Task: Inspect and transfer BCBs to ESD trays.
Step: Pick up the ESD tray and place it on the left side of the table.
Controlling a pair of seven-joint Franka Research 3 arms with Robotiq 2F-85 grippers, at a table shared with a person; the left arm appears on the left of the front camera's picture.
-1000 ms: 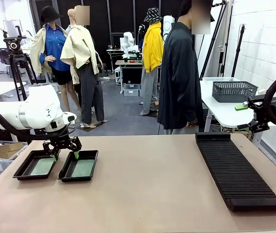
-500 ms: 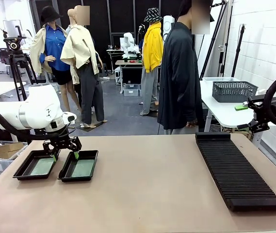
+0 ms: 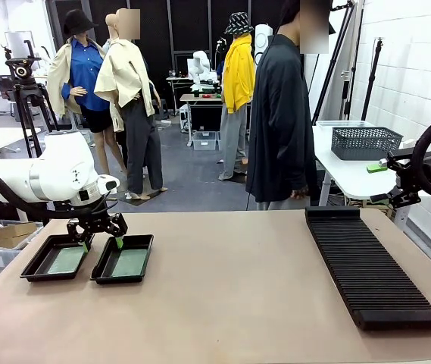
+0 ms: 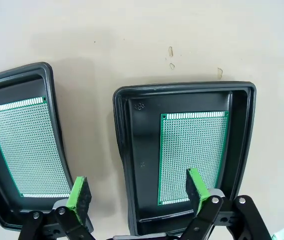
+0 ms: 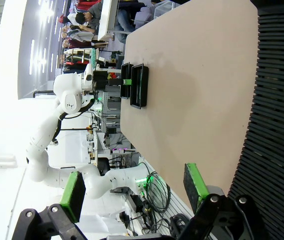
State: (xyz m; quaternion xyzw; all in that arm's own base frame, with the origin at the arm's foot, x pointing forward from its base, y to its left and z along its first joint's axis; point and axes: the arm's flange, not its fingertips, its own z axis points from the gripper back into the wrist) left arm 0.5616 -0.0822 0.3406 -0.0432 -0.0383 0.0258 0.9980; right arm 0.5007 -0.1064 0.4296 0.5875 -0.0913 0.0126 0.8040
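Scanning from your left, you find two ESD trays side by side on the desk (image 3: pixel 230 303), near its left back corner: the left tray (image 3: pixel 54 258) and, just beside it, the right tray (image 3: pixel 123 259). Each holds one BCB lying flat on its floor, the left board (image 4: pixel 28 146) and the right board (image 4: pixel 193 154). Both boards run with their long axis along the length of their tray, pointing away from the robot.

The left gripper (image 3: pixel 99 231) hangs directly above the narrow gap between the two trays. Its jaws stand wide apart and hold nothing. In the left wrist view, one green pad sits over the near end of the left tray and the other over the near end of the right board, with the gap between trays between them but closer to the left pad. You cannot tell from these views whether a pad touches anything.

Farther right, a long black ribbed rack (image 3: pixel 370 267) lies on the desk, well apart from the trays. The right gripper (image 5: pixel 134 200) hovers at the desk's right edge beside that rack, jaws wide and empty. Your left arm is far nearer the boards.
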